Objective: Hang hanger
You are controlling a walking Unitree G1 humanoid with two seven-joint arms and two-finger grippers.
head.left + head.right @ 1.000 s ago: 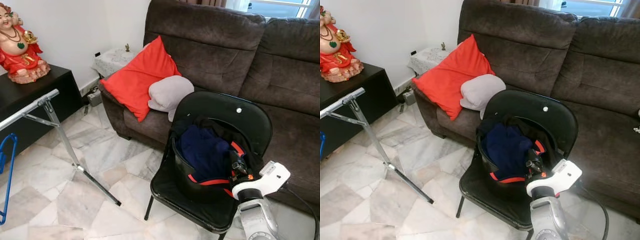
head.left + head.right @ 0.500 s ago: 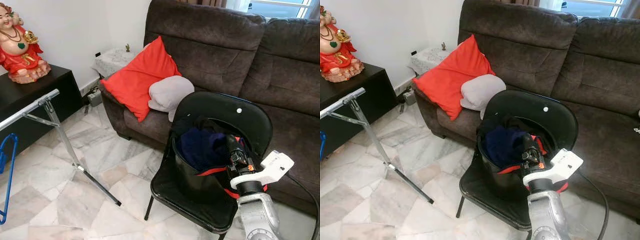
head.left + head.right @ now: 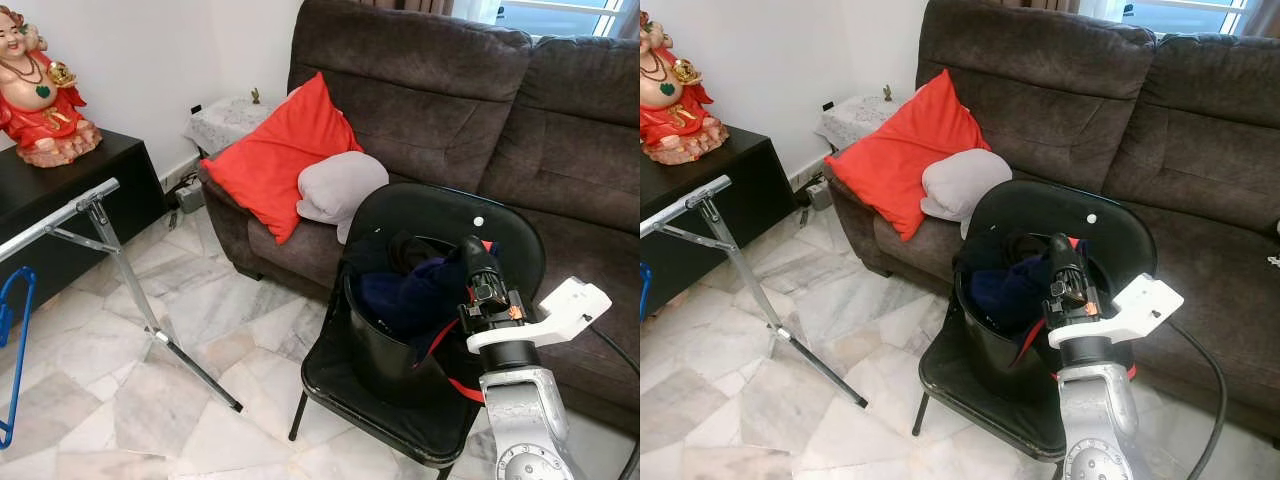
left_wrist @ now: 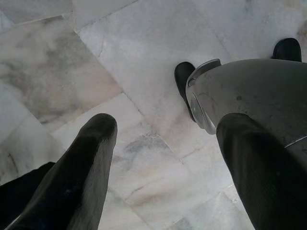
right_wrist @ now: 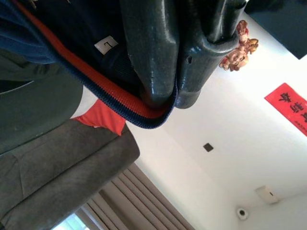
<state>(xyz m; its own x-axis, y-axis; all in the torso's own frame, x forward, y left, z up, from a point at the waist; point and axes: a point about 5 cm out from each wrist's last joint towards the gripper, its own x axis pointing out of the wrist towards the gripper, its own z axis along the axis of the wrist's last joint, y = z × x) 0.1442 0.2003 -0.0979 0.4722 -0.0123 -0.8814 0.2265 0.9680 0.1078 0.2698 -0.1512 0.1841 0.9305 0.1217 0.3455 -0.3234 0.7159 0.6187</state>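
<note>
A dark blue garment (image 3: 415, 295) with a red edge is pinched tight between the two black fingers of the right gripper (image 3: 478, 262). It is held up above a black basket (image 3: 385, 355), which sits on a black chair (image 3: 440, 240) in front of a brown sofa (image 3: 560, 150). A blue hanger (image 3: 17, 345) is seen far off, under a metal rack (image 3: 85, 215). The left gripper (image 4: 163, 163) is spread wide over the marble floor (image 4: 120, 57).
</note>
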